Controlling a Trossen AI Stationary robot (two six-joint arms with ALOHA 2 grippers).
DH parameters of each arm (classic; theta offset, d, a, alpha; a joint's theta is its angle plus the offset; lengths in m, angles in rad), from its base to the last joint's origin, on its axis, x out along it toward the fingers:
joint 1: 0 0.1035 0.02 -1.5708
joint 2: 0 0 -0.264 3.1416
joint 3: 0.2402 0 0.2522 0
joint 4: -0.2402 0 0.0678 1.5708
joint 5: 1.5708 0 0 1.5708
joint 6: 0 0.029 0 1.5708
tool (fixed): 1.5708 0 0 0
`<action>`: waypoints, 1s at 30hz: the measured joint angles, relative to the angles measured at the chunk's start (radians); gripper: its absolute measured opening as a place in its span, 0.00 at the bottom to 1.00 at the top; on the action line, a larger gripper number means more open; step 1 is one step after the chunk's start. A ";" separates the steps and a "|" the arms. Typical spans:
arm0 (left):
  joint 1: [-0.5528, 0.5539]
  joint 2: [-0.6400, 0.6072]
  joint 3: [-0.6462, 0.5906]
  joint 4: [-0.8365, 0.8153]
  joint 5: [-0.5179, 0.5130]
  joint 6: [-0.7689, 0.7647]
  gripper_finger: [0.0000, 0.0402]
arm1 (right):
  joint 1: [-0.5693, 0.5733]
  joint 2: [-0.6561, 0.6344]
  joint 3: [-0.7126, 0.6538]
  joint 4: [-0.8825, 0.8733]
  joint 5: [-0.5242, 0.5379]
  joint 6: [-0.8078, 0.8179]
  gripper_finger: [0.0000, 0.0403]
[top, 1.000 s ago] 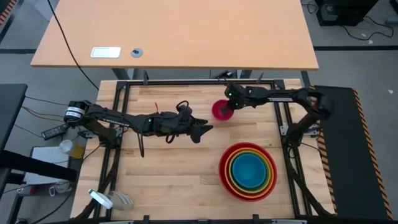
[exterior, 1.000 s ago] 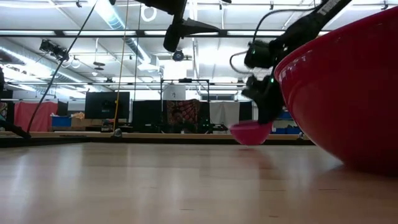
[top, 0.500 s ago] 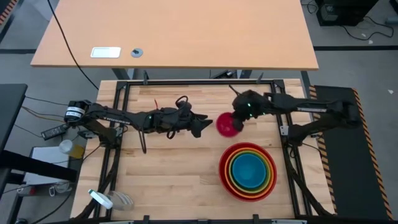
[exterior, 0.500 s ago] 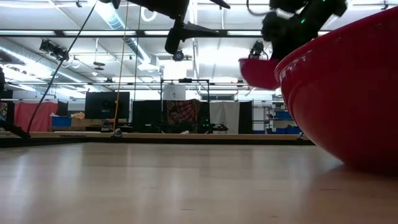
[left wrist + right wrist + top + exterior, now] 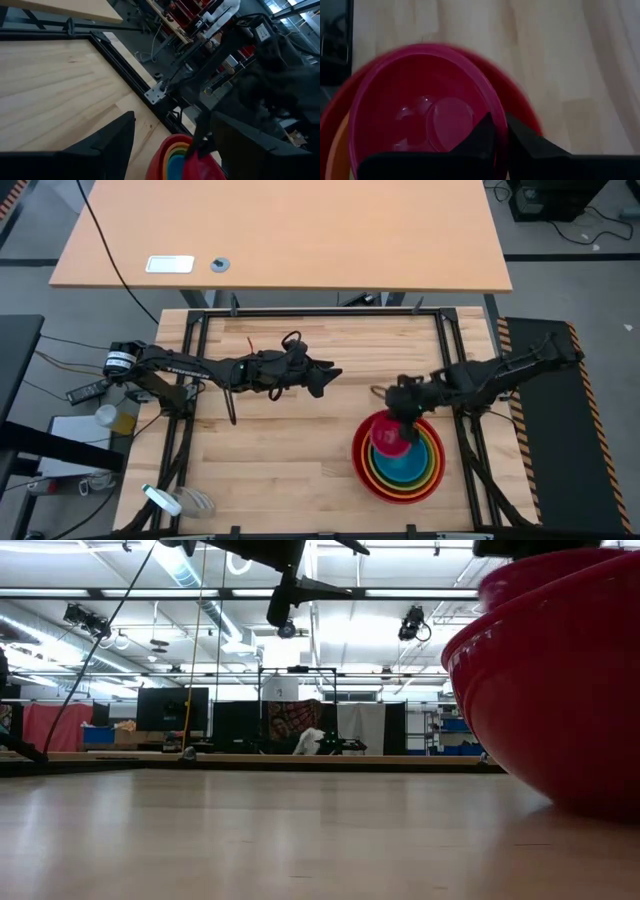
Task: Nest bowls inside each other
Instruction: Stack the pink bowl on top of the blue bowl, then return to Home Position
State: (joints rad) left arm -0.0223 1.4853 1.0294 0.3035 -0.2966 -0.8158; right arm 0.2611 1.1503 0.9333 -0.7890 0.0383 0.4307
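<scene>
Pink bowl [image 5: 388, 439] pinched at rim by closed right tool [image 5: 404, 416], over nested stack [image 5: 428, 472], left tool [image 5: 322, 379] open

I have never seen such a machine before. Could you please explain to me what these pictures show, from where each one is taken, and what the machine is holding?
This is a robot with two dark arms at a wooden table. Each arm ends in a two-finger gripper.

One picture looks straight down on the table. One looks level across the table top, so the nearest bowl fills its right side. The other two come from cameras on the arms' wrists.

On the table stands a stack of bowls: a red bowl outermost, then an orange bowl, a yellow bowl, a green bowl and a blue bowl inside it.

The right gripper is shut on the rim of the small pink bowl and holds it above the stack. The left gripper is open, holds nothing, and waits over the middle of the table.
</scene>
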 joint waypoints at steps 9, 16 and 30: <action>0.000 0.000 0.000 0.002 0.016 0.000 0.66 | 0.196 0.061 -0.053 -0.044 0.055 0.079 0.09; -0.001 0.000 0.000 0.011 0.031 -0.002 0.66 | 0.213 0.109 -0.061 -0.015 0.051 0.116 0.18; -0.005 -0.007 0.000 0.024 0.159 0.008 0.66 | 0.159 -0.013 -0.041 -0.142 -0.011 0.233 0.48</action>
State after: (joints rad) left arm -0.0276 1.4785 1.0294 0.3279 -0.1381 -0.8074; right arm 0.4198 1.1374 0.8926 -0.9307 0.0273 0.6640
